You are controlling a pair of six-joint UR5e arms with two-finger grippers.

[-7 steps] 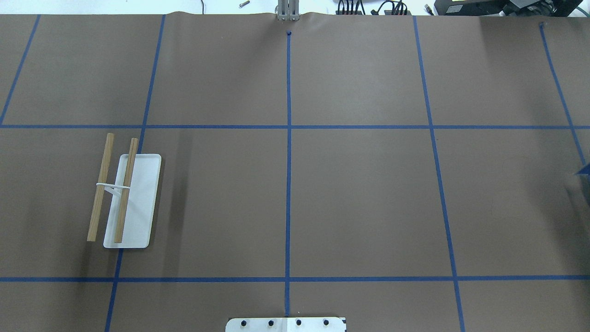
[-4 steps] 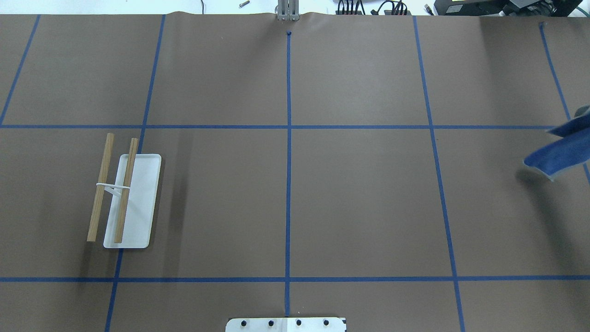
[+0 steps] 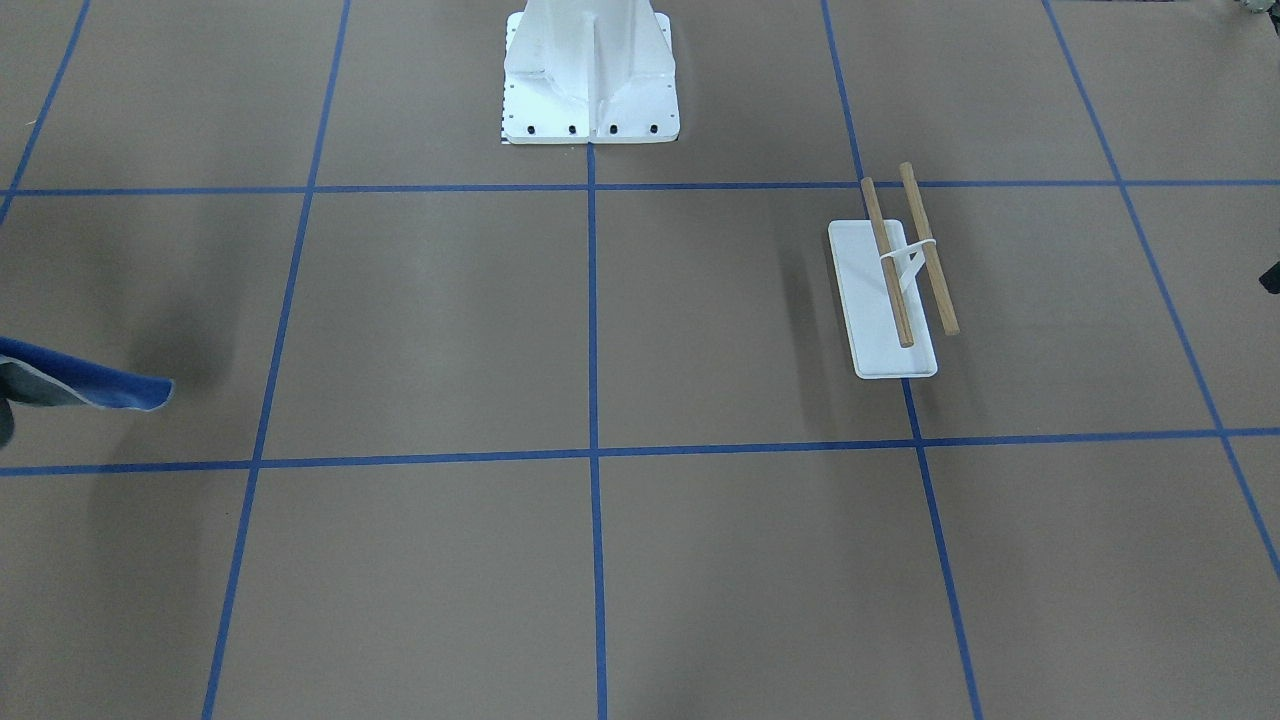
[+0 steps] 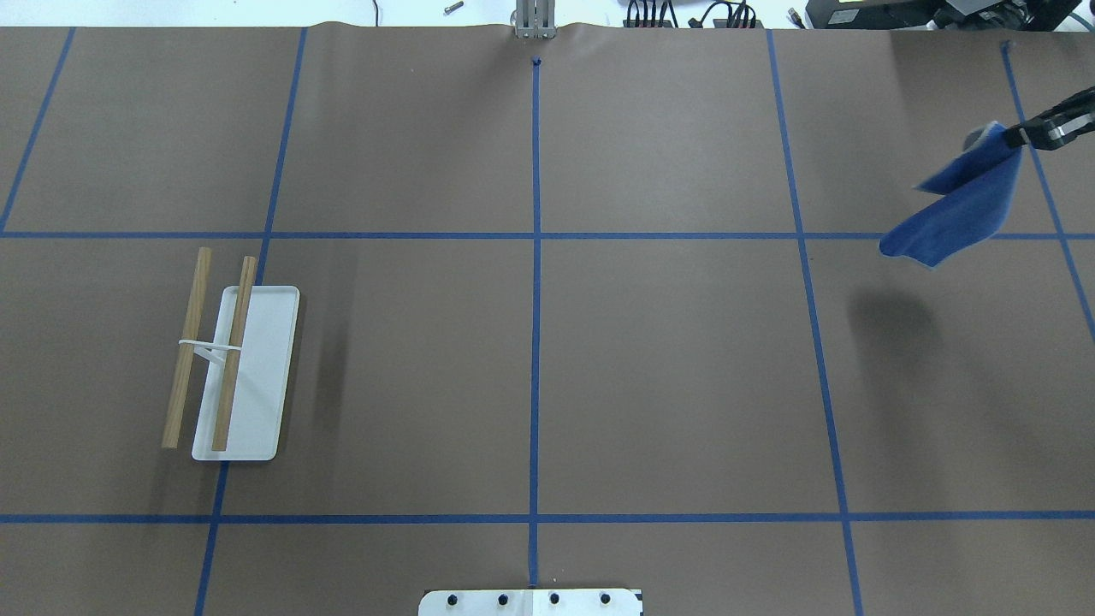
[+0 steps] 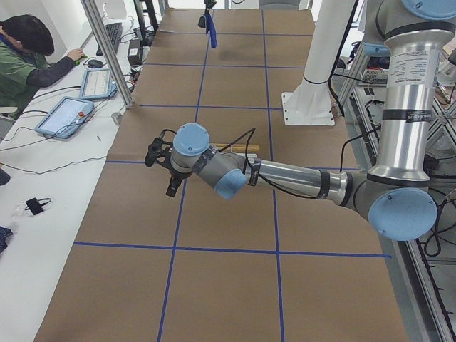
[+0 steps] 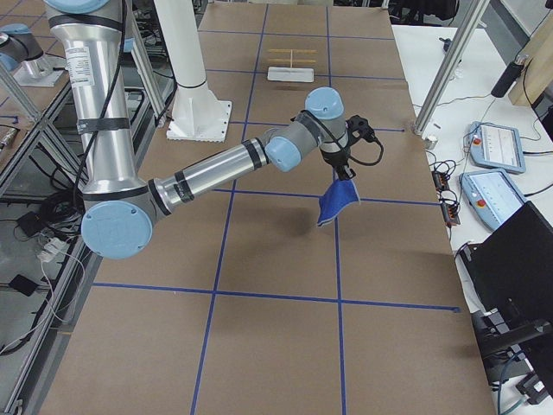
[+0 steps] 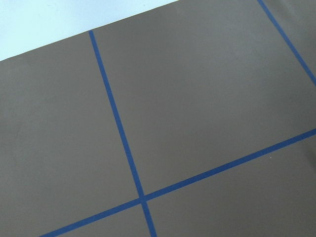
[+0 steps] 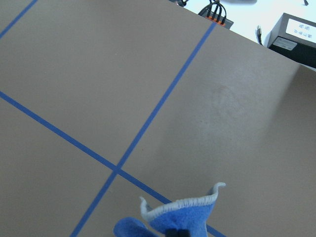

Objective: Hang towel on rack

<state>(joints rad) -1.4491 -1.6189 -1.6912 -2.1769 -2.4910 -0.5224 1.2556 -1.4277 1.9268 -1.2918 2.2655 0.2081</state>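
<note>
The towel (image 4: 967, 201), royal blue with a grey back, hangs in the air at the far right of the table. My right gripper (image 4: 1022, 135) is shut on its upper corner. The towel also shows in the front view (image 3: 90, 382), the right side view (image 6: 339, 201) and the right wrist view (image 8: 182, 217). The rack (image 4: 231, 368), two wooden dowels on a white bracket and base, stands bare at the left; it also shows in the front view (image 3: 900, 280). My left gripper (image 5: 167, 160) hovers over the table's left end; I cannot tell whether it is open or shut.
Brown paper with a blue tape grid covers the table (image 4: 667, 376). The white robot pedestal (image 3: 590, 75) stands at the near middle edge. An operator (image 5: 28, 57) sits at a side bench with tablets. Cables lie past the far edge (image 4: 684, 13).
The towel has come in from the right edge of the overhead view. It has risen and moved toward the far side, and the right gripper's fingers now show.
</note>
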